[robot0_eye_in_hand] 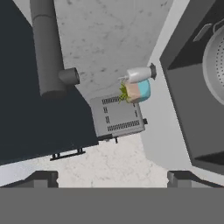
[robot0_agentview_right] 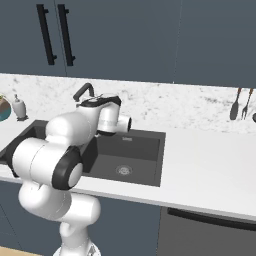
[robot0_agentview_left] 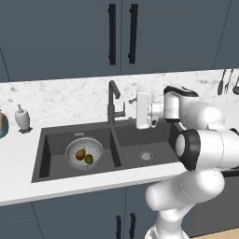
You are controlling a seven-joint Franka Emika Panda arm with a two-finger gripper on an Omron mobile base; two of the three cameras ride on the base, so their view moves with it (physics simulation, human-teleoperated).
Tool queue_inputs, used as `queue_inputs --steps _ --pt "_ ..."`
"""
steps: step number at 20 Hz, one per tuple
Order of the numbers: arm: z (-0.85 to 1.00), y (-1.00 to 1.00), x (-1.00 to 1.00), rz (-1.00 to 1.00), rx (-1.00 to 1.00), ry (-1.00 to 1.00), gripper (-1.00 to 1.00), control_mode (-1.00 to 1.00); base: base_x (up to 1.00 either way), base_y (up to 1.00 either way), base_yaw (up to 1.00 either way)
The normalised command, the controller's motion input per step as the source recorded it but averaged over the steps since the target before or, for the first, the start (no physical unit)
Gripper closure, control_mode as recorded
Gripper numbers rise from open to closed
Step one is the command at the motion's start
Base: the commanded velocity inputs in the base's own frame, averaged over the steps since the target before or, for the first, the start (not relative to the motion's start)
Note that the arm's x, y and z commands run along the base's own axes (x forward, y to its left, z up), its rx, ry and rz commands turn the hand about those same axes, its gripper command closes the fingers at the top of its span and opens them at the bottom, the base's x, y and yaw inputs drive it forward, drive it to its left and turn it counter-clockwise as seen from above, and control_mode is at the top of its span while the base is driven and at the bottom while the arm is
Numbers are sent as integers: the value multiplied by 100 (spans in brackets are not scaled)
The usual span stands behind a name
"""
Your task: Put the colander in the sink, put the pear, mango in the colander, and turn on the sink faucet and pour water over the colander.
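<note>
At left centre of the left base view, colander (robot0_agentview_left: pixel 84 153) in the left basin of the sink (robot0_agentview_left: pixel 46 154), holding pear (robot0_agentview_left: pixel 80 154) and mango (robot0_agentview_left: pixel 88 159). Mid-frame, sink faucet (robot0_agentview_left: pixel 112 101) upright behind the divider. Just right of it, gripper (robot0_agentview_left: pixel 134 100) with jaws spread wide, grasping nothing.

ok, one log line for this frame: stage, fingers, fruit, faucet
stage: reaching for sink faucet | fingers: open, empty | colander: in sink left basin, two fruits inside | water: none visible
</note>
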Motion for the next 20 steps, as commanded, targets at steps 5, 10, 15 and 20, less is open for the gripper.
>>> queue_inputs --steps 5,10,15,20 --pt "0 11 8 -6 0 -11 -100 -100 0 0 0" --pt "0 19 1 -8 0 -4 -100 -100 0 0 0" --pt "0 2 16 -8 0 0 -100 -100 0 0 0" --pt "0 0 30 -8 0 0 -100 -100 0 0 0"
